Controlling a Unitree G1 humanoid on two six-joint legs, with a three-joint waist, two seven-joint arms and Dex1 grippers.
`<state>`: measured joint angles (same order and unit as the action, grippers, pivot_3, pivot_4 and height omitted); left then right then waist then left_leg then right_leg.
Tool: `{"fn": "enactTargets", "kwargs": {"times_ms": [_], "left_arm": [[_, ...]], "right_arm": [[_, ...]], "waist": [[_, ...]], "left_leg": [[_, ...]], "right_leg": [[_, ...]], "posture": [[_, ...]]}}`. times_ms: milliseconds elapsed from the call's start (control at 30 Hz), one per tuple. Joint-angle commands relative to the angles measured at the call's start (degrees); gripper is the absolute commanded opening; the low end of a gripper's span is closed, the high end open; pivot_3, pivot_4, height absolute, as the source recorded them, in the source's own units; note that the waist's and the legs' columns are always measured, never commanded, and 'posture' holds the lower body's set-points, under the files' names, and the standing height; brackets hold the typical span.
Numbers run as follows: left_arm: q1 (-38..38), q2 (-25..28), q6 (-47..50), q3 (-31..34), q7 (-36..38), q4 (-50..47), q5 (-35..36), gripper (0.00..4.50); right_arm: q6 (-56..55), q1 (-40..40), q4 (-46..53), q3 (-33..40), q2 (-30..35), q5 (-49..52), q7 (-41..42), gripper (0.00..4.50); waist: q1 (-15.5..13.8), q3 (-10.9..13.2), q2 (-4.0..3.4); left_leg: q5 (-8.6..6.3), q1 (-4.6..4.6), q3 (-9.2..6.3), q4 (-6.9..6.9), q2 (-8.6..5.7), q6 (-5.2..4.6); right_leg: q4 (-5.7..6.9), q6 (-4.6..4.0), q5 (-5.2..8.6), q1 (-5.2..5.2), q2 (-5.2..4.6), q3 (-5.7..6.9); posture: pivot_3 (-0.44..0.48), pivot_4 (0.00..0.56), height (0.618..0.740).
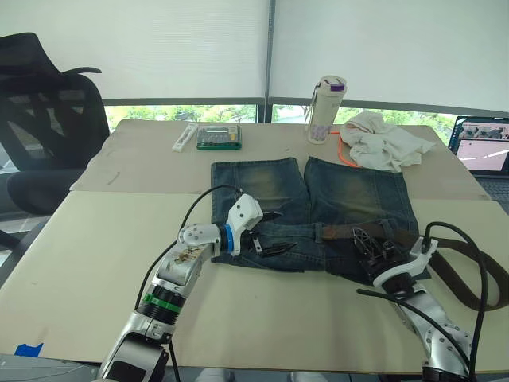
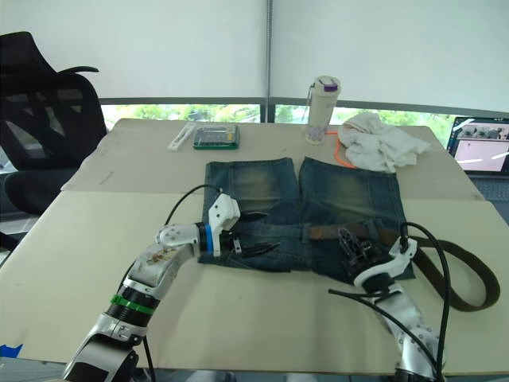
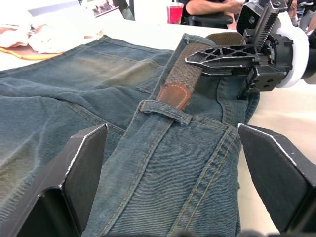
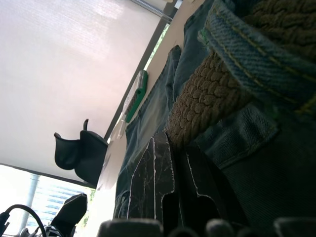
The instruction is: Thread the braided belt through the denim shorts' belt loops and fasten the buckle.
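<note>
The denim shorts (image 1: 278,185) lie flat mid-table, waistband toward me. The braided belt (image 1: 338,231) runs along the right half of the waistband, then curls off in a big loop (image 1: 487,280) on the table at the right. Its brown leather tip (image 3: 173,94) sits right at a belt loop (image 3: 165,111). My left gripper (image 1: 274,232) is open wide over the left half of the waistband, its fingers (image 3: 84,163) either side of that loop. My right gripper (image 1: 367,241) is shut on the belt a little behind the tip. I cannot make out the buckle.
Behind the shorts are a white cloth (image 1: 386,139) with an orange cord, a pale bottle (image 1: 326,107), a green case of small tool bits and a white remote (image 1: 185,136). A laptop (image 1: 481,147) stands at the far right and a black office chair (image 1: 48,119) at the left.
</note>
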<state>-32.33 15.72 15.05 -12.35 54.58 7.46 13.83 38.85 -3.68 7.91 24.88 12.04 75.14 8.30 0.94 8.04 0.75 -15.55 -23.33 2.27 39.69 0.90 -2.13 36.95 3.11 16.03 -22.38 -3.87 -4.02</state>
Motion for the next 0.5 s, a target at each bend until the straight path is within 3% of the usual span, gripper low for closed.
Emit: {"fn": "enactTargets", "kwargs": {"times_ms": [33, 133, 267, 500], "left_arm": [[-0.44, -0.01, -0.99, 0.72, -0.16, -0.39, 0.36, 4.47], [-0.23, -0.19, -1.28, 0.75, -0.6, 0.07, 0.04, 4.47], [-0.09, -0.43, -1.3, 0.83, -1.1, 0.16, 0.06, 4.47], [0.44, -0.78, -1.24, 1.32, -2.14, 0.53, 0.4, 4.47]], "right_arm": [[1.94, -0.99, 2.77, -1.98, -1.53, 3.01, -1.1, 0.0], [2.84, -2.07, 2.43, -3.2, -2.84, 3.58, -3.83, 0.0], [3.31, -1.23, 3.2, -9.53, -0.77, -6.19, -2.97, 0.0], [2.43, -2.8, 3.21, -9.37, -5.82, -5.54, -5.66, 0.0]], "waist": [[0.07, 0.0, 0.0], [0.17, 0.0, 0.0], [0.19, 0.0, 0.01], [0.62, -0.01, 0.04]], "left_leg": [[0.0, 0.0, 0.0, 0.0, 0.0, 0.0], [0.0, 0.0, 0.0, 0.0, 0.01, 0.0], [0.0, 0.0, 0.0, 0.0, 0.0, 0.0], [0.0, 0.05, 0.0, -0.02, 0.04, 0.0]], "right_leg": [[0.01, 0.0, 0.0, 0.0, 0.0, 0.0], [0.03, 0.0, 0.0, -0.02, -0.01, 0.0], [0.03, 0.0, 0.0, -0.03, -0.02, 0.0], [0.06, 0.0, 0.0, -0.02, 0.02, 0.01]], "posture": [[0.0, 0.15, 0.74], [0.0, 0.15, 0.74], [0.0, 0.15, 0.74], [0.0, 0.15, 0.74]]}}
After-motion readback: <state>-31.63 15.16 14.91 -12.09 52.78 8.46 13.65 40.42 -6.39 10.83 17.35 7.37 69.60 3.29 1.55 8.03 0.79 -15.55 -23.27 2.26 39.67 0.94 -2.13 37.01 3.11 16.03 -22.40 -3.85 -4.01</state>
